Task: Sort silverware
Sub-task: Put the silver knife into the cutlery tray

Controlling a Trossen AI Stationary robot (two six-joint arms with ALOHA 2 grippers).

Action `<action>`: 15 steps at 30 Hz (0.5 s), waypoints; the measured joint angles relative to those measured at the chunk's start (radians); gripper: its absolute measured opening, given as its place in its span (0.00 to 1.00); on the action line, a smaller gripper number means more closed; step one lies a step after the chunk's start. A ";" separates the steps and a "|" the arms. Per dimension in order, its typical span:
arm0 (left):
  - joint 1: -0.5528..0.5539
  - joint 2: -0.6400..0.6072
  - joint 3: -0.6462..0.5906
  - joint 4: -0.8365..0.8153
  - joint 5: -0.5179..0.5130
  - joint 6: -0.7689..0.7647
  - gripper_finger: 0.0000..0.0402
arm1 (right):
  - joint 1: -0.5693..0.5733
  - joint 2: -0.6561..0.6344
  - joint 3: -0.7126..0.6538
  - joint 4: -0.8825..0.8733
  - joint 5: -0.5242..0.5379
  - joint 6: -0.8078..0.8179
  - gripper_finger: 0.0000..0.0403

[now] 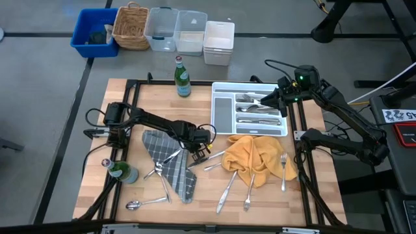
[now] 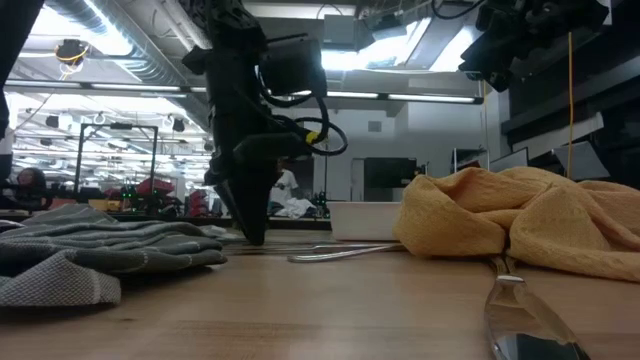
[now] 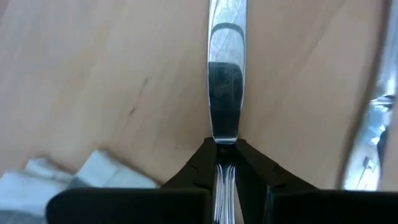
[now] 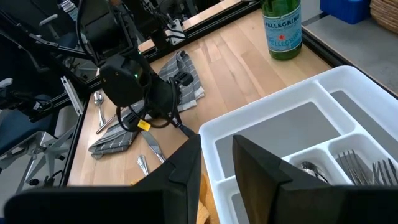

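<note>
**Operator:** Working left to right. My left gripper [image 1: 200, 153] is down on the table beside the grey checked cloth [image 1: 170, 162], and its fingers [image 3: 205, 163] are pinched on a knife [image 3: 224, 81]. The wrist view shows the piece running straight out between them, lying flat on the wood.

**Observer:** Where is the rest of the silverware?

**Operator:** A spoon [image 1: 144, 203] and other pieces lie on and by that cloth. More lie along the yellow cloth [image 1: 259, 156], with a fork [image 1: 283, 170] on its right. Sorted forks [image 4: 364, 167] are already in the white tray [image 1: 224, 112].

**Observer:** And the right arm?

**Operator:** The right gripper [image 1: 269, 99] hangs over the tray's right edge, jaws apart and holding nothing. For the lift, I judge I should rise straight and slowly: the grip is near the middle, but the knife may still droop or swing.
</note>
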 joint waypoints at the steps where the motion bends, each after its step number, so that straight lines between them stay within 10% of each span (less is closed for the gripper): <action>1: 0.000 0.001 0.010 0.001 0.008 0.001 0.07 | 0.000 0.000 0.000 0.000 0.000 0.000 0.24; 15: -0.002 0.006 0.111 0.021 0.074 0.026 0.08 | 0.000 0.000 0.000 0.000 0.000 0.000 0.24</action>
